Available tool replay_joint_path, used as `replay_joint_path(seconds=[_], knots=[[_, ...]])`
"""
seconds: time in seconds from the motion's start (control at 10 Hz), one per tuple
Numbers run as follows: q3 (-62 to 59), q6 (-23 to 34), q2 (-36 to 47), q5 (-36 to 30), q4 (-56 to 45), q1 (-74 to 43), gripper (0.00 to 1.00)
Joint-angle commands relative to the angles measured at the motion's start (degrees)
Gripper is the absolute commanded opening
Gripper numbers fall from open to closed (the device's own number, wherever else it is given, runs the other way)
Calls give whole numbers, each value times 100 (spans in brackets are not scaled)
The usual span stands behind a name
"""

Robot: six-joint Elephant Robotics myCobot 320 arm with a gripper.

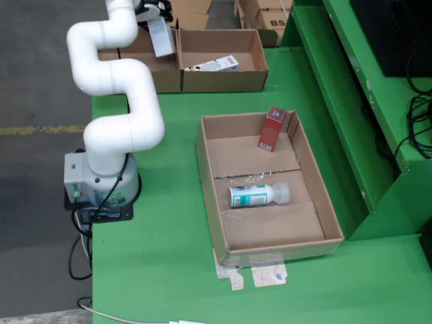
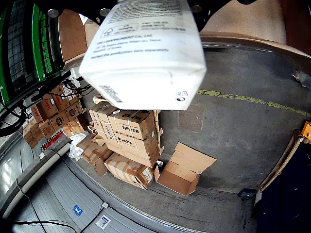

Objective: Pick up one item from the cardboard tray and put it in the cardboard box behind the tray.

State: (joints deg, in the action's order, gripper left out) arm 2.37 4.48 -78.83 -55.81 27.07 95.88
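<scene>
Item in transit: I am carrying a white carton [image 1: 160, 37] at the upper left of the overhead frame, over the left cardboard box [image 1: 138, 67]; the gripper [image 1: 156, 12] is clamping it, fingers themselves hidden; pickup done, release remaining; red carton [image 1: 273, 128] and bottle [image 1: 258, 195] are lying in the tray [image 1: 209, 179]; another white carton [image 1: 214, 65] is sitting in the neighbouring box [image 1: 223, 79].

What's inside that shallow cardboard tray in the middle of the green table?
In the fixed view, the tray holds a red carton leaning at its back wall and a teal-labelled bottle lying on its side. Nothing looks hidden.
</scene>
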Motion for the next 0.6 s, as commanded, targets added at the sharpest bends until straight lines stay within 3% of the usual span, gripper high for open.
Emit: replay_joint_path(seconds=[0.0, 0.1, 0.5], knots=[[-237, -38, 236, 120, 211, 44, 0], [-237, -38, 236, 120, 211, 44, 0], [-237, -38, 236, 120, 211, 44, 40]])
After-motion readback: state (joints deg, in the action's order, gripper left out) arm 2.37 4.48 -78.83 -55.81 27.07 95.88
